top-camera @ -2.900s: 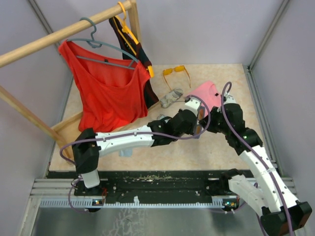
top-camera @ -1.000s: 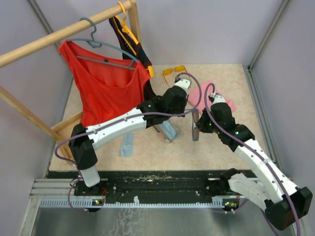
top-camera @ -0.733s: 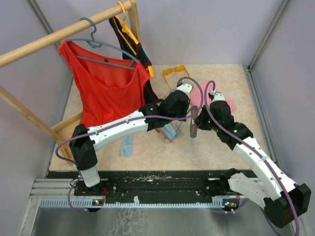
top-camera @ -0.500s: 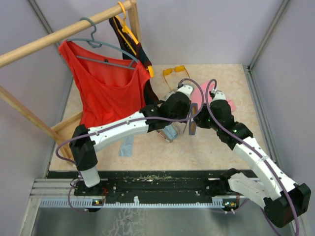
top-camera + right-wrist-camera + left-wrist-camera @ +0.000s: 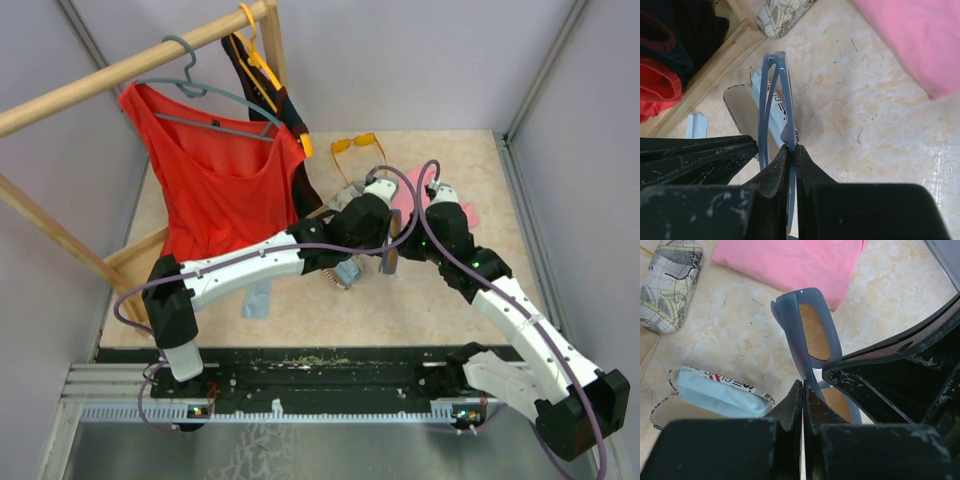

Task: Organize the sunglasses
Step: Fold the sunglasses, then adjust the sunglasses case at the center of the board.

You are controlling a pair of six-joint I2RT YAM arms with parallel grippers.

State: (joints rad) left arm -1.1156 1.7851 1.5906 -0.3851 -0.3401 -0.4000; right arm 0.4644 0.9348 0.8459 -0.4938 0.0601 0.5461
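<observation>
The greyish-lilac sunglasses (image 5: 388,255) hang on edge above the floor, brown lenses showing in the left wrist view (image 5: 812,332). My right gripper (image 5: 791,148) is shut on their frame, and in the top view it (image 5: 405,240) sits just right of them. My left gripper (image 5: 803,385) is shut, its tips right against a thin arm of this pair; nothing shows between the jaws. From above, it (image 5: 388,225) meets the right gripper over the glasses. The orange-lensed sunglasses (image 5: 357,144) lie unfolded at the back of the floor.
An open patterned case (image 5: 670,380) holding a light-blue cloth (image 5: 715,395) lies below the glasses. A closed map-print case (image 5: 670,285) and a pink cloth (image 5: 790,260) lie beyond. Another blue cloth (image 5: 258,298) lies near the left arm. The wooden rack with its red top (image 5: 220,185) stands left.
My left gripper has shut beside the held sunglasses and now touches them. The right gripper has carried the glasses slightly left.
</observation>
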